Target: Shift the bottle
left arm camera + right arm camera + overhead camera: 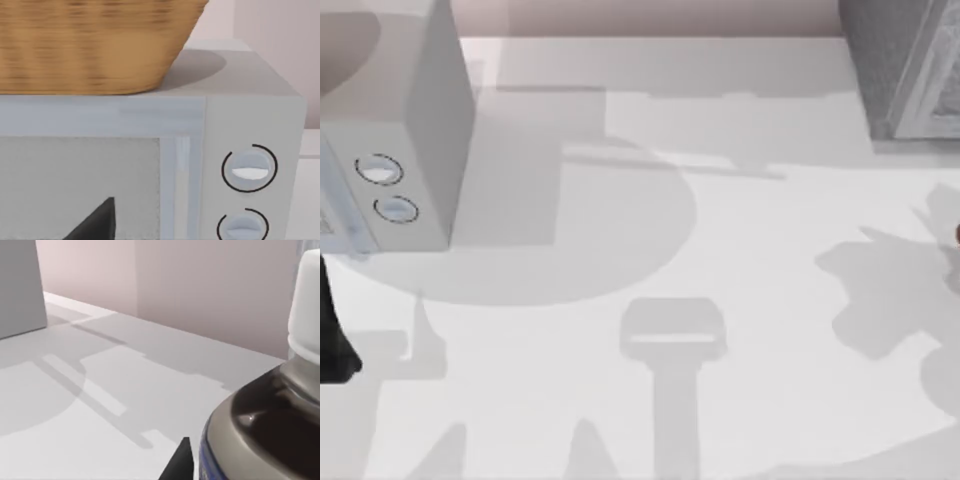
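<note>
The bottle (270,405) looms very close in the right wrist view, with a white cap, a dark brown shoulder and a blue label band at its lower edge. A dark part of my right gripper (180,462) shows right beside the bottle's base. In the top view a small reddish sliver of the bottle (957,235) sits at the right edge of the table. My left arm (335,340) is a dark shape at the left edge, and a dark part of my left gripper (95,225) faces the microwave door.
A white microwave (410,130) with two round knobs stands at the back left, with a wicker basket (90,45) on top. A grey box (905,70) stands at the back right. The white table (650,230) carries only shadows in the middle.
</note>
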You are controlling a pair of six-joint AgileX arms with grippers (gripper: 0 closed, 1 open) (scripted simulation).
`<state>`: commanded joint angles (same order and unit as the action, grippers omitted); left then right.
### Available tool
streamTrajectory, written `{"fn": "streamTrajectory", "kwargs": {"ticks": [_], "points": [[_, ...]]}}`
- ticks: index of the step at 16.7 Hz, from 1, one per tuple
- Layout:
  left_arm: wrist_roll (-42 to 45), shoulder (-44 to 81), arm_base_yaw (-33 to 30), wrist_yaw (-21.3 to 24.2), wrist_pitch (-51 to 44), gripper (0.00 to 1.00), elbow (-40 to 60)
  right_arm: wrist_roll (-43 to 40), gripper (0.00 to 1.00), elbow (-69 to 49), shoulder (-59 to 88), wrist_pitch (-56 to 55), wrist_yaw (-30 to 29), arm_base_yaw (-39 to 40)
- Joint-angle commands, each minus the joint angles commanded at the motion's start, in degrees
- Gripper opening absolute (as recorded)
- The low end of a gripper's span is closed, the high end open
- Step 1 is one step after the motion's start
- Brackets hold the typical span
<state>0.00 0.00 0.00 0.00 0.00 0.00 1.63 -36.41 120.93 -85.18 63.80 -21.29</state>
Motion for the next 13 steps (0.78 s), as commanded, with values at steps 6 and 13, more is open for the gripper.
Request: {"fn": "streamTrajectory", "kwargs": {"ticks": [6,13], "points": [[0.0,0.0,0.0,0.0,0.0,1.00,0.0,0.0,0.00,2.2,-2.9,0.0,5.4,-5.4],[0.0,0.0,0.0,0.0,0.0,1.00,0.0,-0.3,0.00,-0.3,2.1,-2.2,2.1,-2.0]]}}
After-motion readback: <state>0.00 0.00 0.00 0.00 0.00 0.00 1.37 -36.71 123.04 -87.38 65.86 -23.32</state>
